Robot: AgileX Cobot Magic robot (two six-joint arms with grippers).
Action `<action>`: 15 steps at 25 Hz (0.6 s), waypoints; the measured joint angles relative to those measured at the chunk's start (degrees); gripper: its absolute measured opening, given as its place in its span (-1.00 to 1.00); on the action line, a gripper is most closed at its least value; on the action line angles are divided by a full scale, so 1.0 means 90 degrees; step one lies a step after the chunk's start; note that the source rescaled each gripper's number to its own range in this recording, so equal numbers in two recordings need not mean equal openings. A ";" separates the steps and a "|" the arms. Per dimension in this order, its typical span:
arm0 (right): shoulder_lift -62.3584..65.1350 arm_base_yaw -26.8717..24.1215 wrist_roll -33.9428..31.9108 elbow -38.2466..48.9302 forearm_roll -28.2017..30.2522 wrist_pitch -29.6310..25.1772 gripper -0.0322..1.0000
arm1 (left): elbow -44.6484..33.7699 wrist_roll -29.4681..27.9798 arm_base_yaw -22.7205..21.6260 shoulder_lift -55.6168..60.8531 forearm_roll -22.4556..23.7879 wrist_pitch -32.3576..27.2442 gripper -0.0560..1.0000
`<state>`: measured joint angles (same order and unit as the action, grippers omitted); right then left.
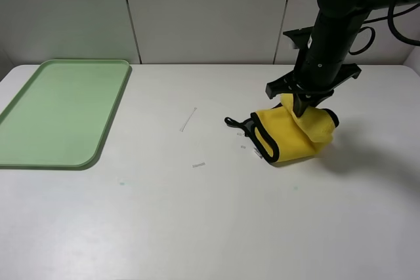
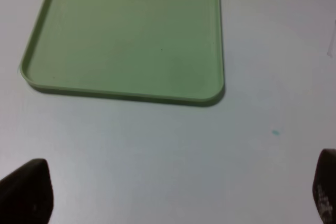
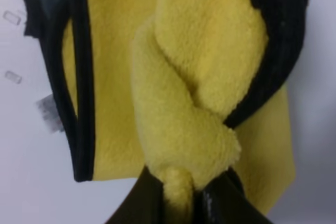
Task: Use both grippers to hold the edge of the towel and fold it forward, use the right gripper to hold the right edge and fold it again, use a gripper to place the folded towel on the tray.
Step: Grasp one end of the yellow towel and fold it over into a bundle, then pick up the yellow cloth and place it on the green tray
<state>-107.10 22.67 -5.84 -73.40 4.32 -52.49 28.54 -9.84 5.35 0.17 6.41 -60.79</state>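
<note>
Desk (image 1: pixel 197 227): the tray (image 1: pixel 62 113) lies flat at the far left corner, one short end close to the far edge. The towel (image 1: pixel 289 139) rests on the desk right of centre, nearer the far edge than the near edge and well apart from the tray. The right pincer (image 1: pixel 303 106) stands directly above the towel, clamped on a raised fold. Small marks (image 1: pixel 188 119) lie on the desk between tray and towel. The left pincer (image 2: pixel 176 190) hangs over bare desk near one short end of the tray, fingertips wide apart.
</note>
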 joint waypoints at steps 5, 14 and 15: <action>0.0000 0.0000 0.0047 0.0000 -0.0014 0.0028 0.04 | 0.0000 0.0000 0.0000 0.0000 -0.0006 0.0000 0.99; 0.0000 0.0000 0.0015 0.0000 -0.0145 0.0139 0.98 | 0.0000 0.0000 0.0000 0.0000 -0.0006 0.0000 0.99; 0.0000 0.0000 0.0015 0.0000 -0.0145 0.0139 0.99 | 0.0000 0.0000 0.0000 0.0000 -0.0006 0.0000 0.99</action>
<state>-107.10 22.67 -5.70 -73.40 3.02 -51.24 28.54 -9.84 5.35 0.17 6.36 -60.79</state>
